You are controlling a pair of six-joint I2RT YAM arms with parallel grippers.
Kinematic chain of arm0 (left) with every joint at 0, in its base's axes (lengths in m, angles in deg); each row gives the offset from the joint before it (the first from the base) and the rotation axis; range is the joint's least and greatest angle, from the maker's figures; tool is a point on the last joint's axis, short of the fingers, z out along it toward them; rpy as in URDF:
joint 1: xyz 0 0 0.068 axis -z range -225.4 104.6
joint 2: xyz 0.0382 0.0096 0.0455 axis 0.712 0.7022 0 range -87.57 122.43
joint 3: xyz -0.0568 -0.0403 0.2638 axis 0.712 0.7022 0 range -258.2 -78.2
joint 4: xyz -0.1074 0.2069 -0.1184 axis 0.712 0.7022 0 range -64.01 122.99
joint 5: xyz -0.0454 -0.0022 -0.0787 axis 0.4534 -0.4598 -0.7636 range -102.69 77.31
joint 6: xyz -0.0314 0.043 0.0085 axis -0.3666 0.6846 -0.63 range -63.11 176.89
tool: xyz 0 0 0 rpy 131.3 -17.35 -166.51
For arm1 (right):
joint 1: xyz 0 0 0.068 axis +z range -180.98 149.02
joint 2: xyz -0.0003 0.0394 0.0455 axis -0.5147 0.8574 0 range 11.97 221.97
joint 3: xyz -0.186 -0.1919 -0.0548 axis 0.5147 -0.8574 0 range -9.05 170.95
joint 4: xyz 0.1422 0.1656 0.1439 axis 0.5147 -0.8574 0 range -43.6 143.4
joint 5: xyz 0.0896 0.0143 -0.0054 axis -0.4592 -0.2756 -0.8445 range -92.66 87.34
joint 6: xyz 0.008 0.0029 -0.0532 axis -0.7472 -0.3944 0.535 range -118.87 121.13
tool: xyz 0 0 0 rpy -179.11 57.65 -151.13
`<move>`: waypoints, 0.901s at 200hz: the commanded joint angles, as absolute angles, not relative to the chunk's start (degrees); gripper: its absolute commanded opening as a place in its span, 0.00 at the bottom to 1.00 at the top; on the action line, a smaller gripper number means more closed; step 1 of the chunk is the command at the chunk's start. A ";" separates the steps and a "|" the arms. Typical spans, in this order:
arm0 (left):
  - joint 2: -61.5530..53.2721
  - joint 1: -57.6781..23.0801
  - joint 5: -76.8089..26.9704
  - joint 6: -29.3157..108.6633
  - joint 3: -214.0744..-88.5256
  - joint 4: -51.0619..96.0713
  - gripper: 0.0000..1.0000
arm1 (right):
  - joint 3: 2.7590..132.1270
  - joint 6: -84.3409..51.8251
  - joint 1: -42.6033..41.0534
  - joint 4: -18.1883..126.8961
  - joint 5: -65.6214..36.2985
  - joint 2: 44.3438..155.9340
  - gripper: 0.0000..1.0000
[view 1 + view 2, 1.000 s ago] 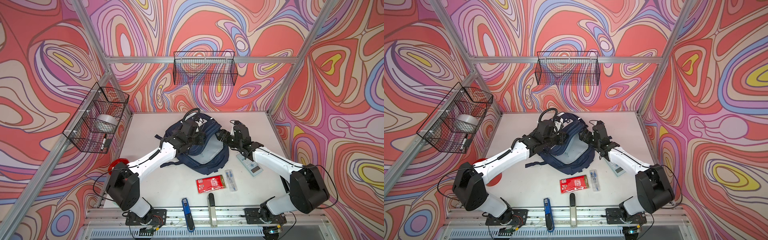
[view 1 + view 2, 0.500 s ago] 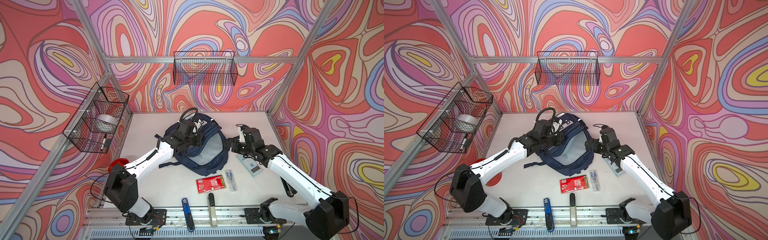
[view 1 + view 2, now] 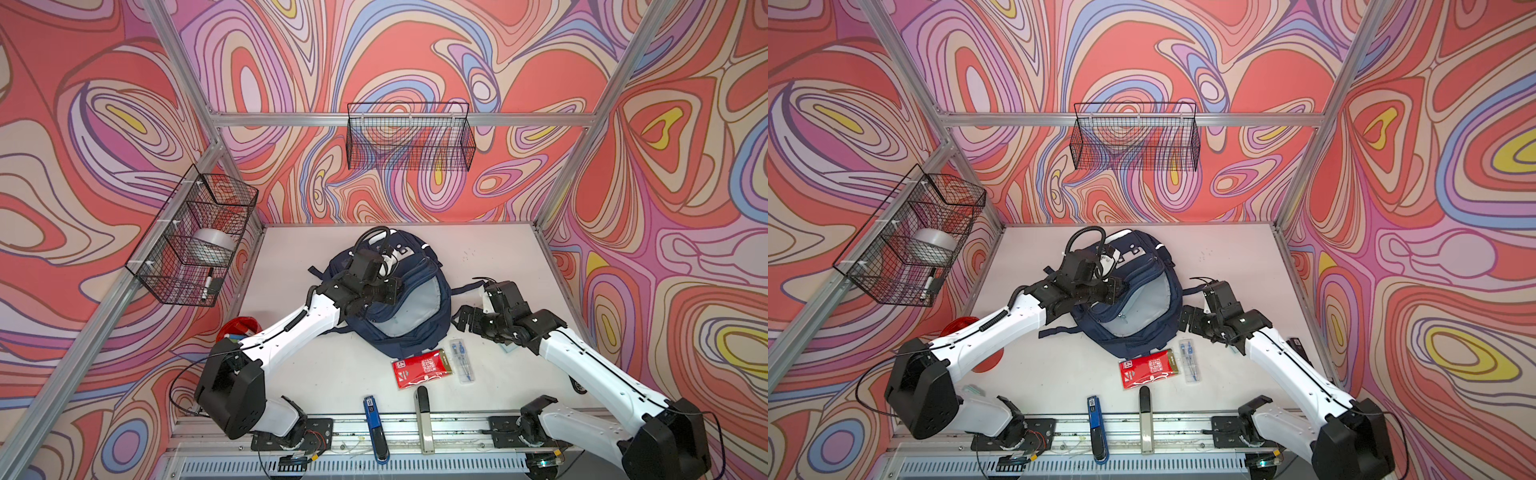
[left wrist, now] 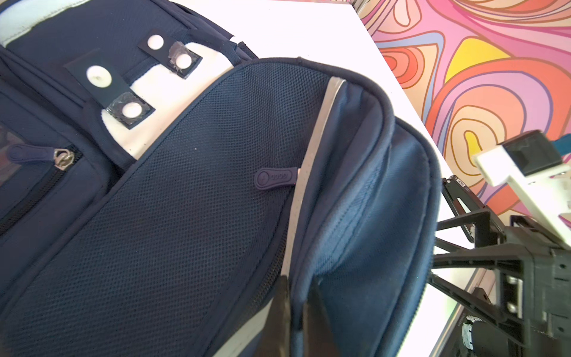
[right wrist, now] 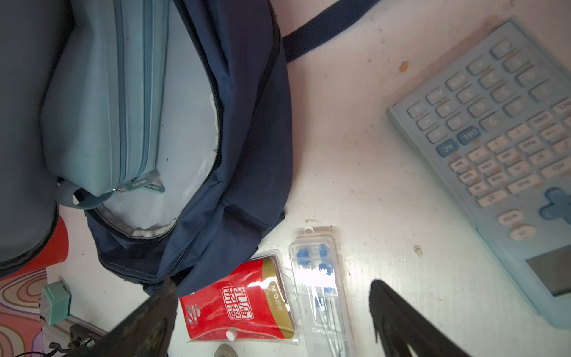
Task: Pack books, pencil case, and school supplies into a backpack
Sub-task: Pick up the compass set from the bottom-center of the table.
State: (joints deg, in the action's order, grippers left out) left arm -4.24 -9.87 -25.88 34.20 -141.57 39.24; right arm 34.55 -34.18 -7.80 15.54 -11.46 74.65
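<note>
1. Two arms share one backpack (image 3: pixel 415 340). It lies mid-table with its main mouth gaping toward the right arm, and the left gripper (image 4: pixel 298 293) is clamped on the flap's edge, holding it up.
2. Pencil case (image 5: pixel 102 108): already inside, lying on the grey lining.
3. Calculator (image 5: pixel 500 139): flat on the table beside the bag, partly under the right wrist.
4. Right gripper (image 3: pixel 465 322): jaws wide apart, empty, hovering just beside the mouth.
5. Red packet (image 5: pixel 238 306): toward the front rail from that claw, one corner at the bag's hem.
6. Pen pack (image 5: pixel 321 293): just beside the packet, long axis running front-to-back. The right arm is clearly nearer, so this is probably its pick.
</note>
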 commanded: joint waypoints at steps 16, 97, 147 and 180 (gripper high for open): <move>-2.30 -10.68 -27.31 34.05 -144.28 43.14 0.00 | 37.35 -34.18 -6.49 7.56 -1.78 75.11 0.98; -2.40 -10.70 -26.67 34.96 -146.21 44.79 0.00 | 39.93 -31.71 0.81 10.36 -4.64 89.55 0.97; -2.34 -10.83 -26.97 33.18 -144.93 42.10 0.00 | 33.74 -37.08 4.57 10.88 -3.98 88.86 0.78; -0.71 -10.79 -28.63 31.91 -145.63 41.55 0.00 | 30.86 -38.33 5.48 13.06 -4.89 88.80 0.67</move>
State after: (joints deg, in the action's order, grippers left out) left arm -2.16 -10.28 -27.50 34.11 -144.63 41.58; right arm 31.95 -36.13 4.38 11.82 -5.08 89.25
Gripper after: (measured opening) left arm 0.048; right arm 0.689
